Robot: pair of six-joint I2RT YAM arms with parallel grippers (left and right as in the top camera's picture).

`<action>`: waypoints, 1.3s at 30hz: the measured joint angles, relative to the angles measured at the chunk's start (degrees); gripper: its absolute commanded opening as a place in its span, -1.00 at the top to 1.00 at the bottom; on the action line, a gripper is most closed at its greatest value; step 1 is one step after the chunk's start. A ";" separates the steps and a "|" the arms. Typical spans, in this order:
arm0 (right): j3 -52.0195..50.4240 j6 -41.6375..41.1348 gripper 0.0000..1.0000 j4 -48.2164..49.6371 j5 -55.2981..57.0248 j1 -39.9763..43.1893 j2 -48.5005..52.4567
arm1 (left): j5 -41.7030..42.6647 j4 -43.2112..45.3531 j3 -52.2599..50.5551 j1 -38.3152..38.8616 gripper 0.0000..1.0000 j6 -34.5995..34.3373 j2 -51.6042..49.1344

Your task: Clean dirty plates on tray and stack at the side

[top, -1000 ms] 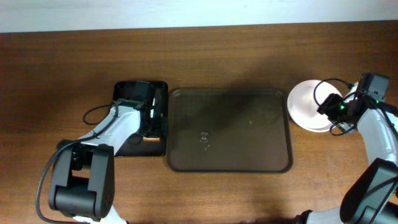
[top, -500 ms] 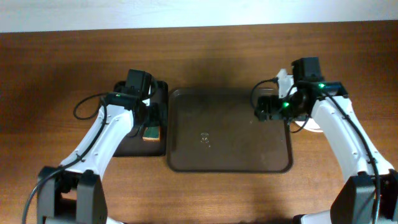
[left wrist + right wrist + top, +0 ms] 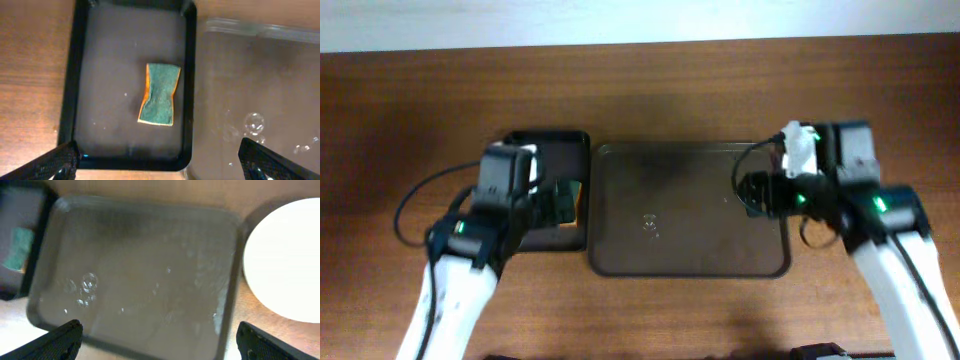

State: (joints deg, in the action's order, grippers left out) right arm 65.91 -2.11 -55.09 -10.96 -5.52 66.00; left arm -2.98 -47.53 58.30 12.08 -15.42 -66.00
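The dark brown tray (image 3: pixel 690 235) lies at the table's centre with no plates on it, only some water drops (image 3: pixel 87 282). It also shows in the left wrist view (image 3: pixel 250 85). A white plate (image 3: pixel 287 262) lies on the table just right of the tray, with no red smear showing. In the overhead view my right arm hides it. My right gripper (image 3: pixel 165 342) hangs open and empty above the tray's right part (image 3: pixel 757 192). My left gripper (image 3: pixel 160 165) hangs open and empty above the tray's left edge and the black tray beside it (image 3: pixel 560 200).
A smaller black tray (image 3: pixel 125 40) lies left of the brown tray and holds a green and orange sponge (image 3: pixel 160 94). It also shows in the overhead view (image 3: pixel 555 140). Bare wooden table surrounds both trays.
Both arms have risen toward the camera. My right gripper moved from the plate at the right to above the tray. My left gripper lifted away from the black tray, leaving the sponge there.
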 measured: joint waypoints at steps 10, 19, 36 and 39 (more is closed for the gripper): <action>-6.64 0.59 -0.97 -4.35 2.19 -0.11 -24.52 | -0.02 -0.24 -7.43 0.00 -0.99 0.00 26.16; -6.88 0.61 -0.97 -4.39 2.40 -0.11 -24.37 | 0.00 -0.24 -7.45 0.00 -0.99 0.00 27.76; -13.09 3.26 -0.97 7.72 7.17 -0.11 -41.16 | 0.00 -0.26 -7.48 0.00 -0.99 0.00 27.76; -22.29 4.22 -0.97 16.46 7.80 -0.13 -51.06 | -0.02 -0.20 -7.50 0.00 -0.99 0.00 27.76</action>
State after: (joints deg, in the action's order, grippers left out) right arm 43.62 2.11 -38.63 -3.16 -5.65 14.94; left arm -3.01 -47.72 50.81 12.08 -15.42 -38.24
